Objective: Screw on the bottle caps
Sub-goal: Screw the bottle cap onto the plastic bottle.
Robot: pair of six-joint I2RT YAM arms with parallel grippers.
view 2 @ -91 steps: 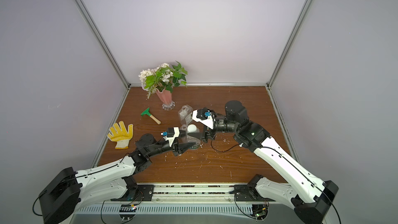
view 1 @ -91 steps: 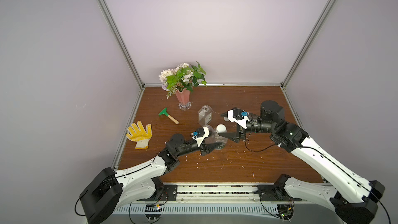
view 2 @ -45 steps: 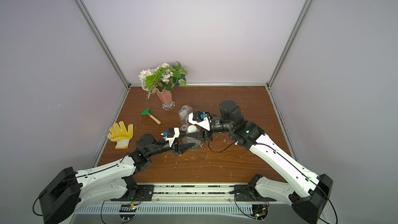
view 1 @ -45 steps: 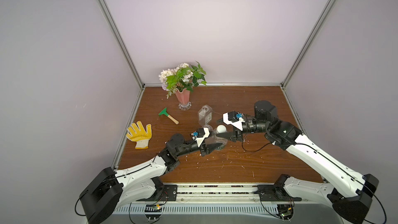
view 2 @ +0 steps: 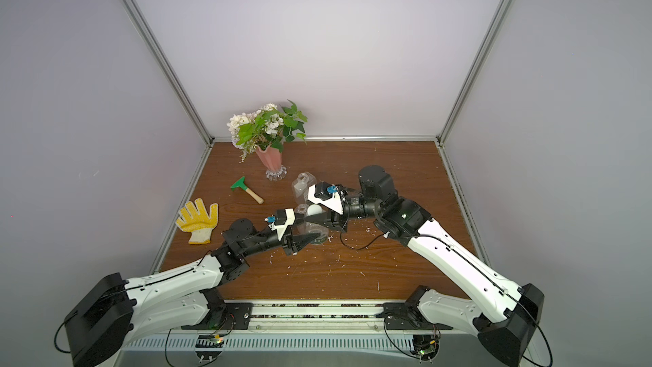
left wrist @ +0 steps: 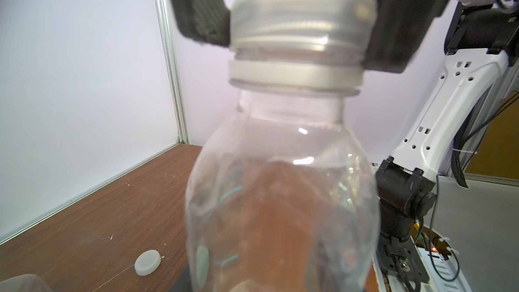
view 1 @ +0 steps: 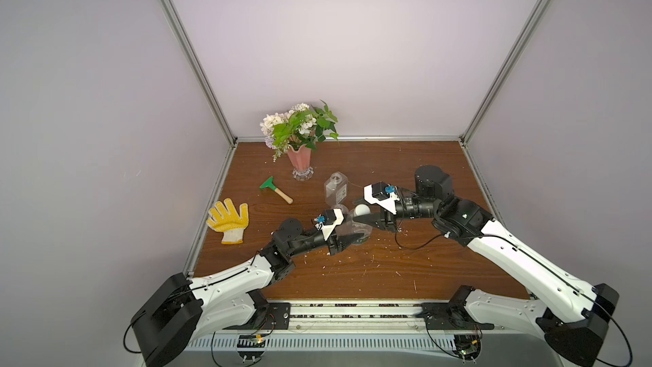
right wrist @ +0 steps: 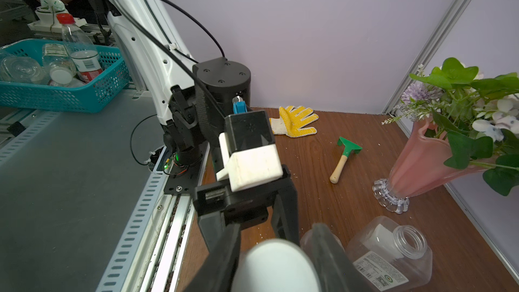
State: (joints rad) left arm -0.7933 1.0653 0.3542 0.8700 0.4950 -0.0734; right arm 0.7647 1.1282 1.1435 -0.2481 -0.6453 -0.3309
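A rounded clear bottle (view 1: 357, 231) is held up over the table's middle, and my left gripper (view 1: 354, 238) is shut on its lower body. In the left wrist view this bottle (left wrist: 280, 192) fills the frame. A white cap (left wrist: 300, 15) sits on its neck, pinched between the right gripper's fingers (left wrist: 202, 9). My right gripper (view 1: 360, 213) is shut on that cap (right wrist: 276, 265) from the side. The square bottle (view 1: 336, 188) with a white label stands uncapped just behind. A loose white cap (left wrist: 147, 262) lies on the wood near the bottle.
A pink vase of flowers (view 1: 300, 162) stands at the back left. A green hand rake (view 1: 275, 188) and a yellow glove (view 1: 228, 220) lie to the left. Another small clear bottle (right wrist: 317, 241) stands partly hidden behind my right finger. A teal basket (right wrist: 56, 85) sits off the table.
The right arm has moved left to the bottle and its jaws have closed on the white cap. The left arm and the bottle have stayed put.
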